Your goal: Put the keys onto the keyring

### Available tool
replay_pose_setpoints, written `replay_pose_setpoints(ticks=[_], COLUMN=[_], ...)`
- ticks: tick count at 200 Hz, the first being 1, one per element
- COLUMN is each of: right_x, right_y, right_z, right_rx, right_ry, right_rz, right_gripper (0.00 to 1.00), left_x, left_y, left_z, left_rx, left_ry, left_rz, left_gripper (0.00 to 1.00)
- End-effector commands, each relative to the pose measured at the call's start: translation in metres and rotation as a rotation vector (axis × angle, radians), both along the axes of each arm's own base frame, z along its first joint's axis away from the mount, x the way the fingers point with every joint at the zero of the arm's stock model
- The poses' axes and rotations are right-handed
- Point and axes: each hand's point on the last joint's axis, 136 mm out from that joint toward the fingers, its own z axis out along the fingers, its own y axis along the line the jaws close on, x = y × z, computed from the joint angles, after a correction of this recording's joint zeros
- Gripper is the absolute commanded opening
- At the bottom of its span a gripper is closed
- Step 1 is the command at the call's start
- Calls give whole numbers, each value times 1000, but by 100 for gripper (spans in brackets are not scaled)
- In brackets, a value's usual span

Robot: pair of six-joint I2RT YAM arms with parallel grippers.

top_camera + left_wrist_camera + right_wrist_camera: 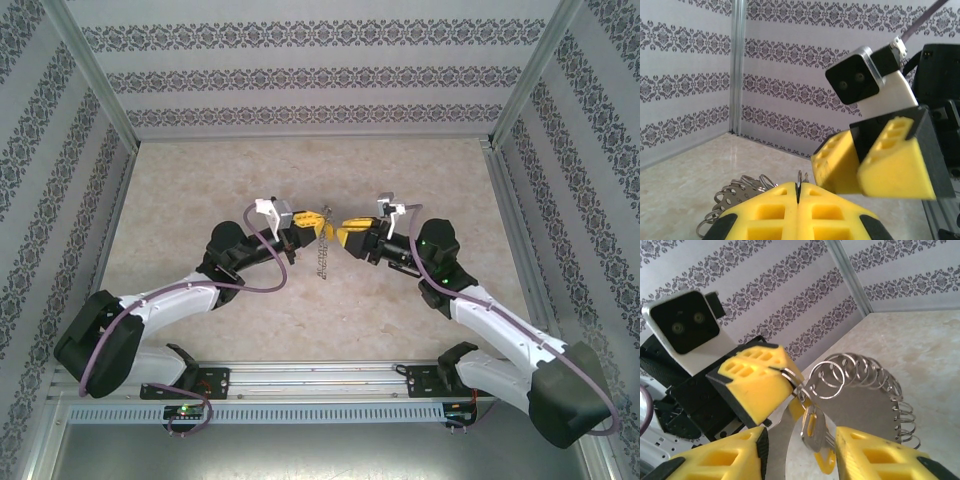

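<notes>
The keyring is a flat grey metal hoop with several small split rings round its rim. It hangs between both grippers over the table middle. My left gripper is shut on one small ring at the rim; in the left wrist view that ring's thin wire pokes out between the closed yellow pads. A small key with a slotted silvery head dangles from a ring just below that grip. My right gripper stands open around the key, whose blade reaches toward the right-hand finger.
The tabletop is pale marble, walled by patterned panels on three sides with aluminium posts at the corners. Both arm bases sit on the rail at the near edge. The right gripper's fingers hang close in front of the left gripper.
</notes>
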Motion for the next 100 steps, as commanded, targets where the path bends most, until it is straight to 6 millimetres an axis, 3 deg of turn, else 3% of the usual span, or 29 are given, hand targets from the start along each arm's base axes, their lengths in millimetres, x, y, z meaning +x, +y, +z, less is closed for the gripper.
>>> replay_pose_setpoints(ticks=[1, 100], right_x=[-1, 9], right_y=[4, 18], right_z=[4, 4], right_rx=[21, 30], right_ry=[-38, -41], right_rz=[16, 28], right_gripper=[45, 58], left_x=[-1, 2], left_y=[7, 3], left_z=[24, 24], left_rx=[-98, -165], left_ry=[-12, 86], left_rz=[-25, -87], left_gripper=[0, 0])
